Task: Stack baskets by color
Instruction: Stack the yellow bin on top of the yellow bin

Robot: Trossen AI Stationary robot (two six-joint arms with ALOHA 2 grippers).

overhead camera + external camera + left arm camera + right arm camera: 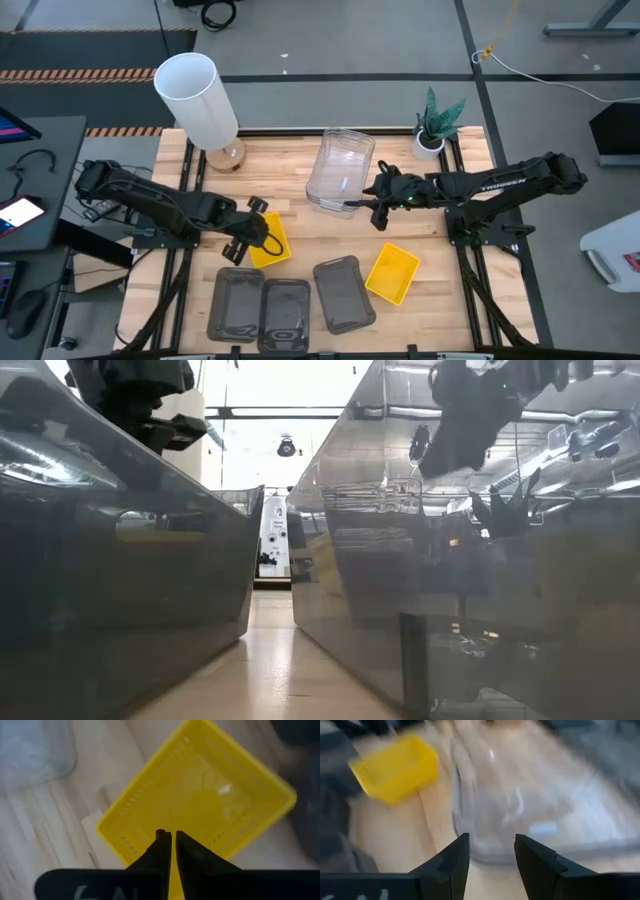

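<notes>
Hovering above a yellow basket [200, 805] on the worktop [290, 222], the left end effector [169, 836] is closed, while the right end effector [491, 851] stands open facing the clear baskets [340, 168]

Left gripper [169, 836] nearly closed, right gripper [492, 845] spread

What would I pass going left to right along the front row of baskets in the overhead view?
Grey basket → second grey basket → third grey basket → yellow basket.
</notes>
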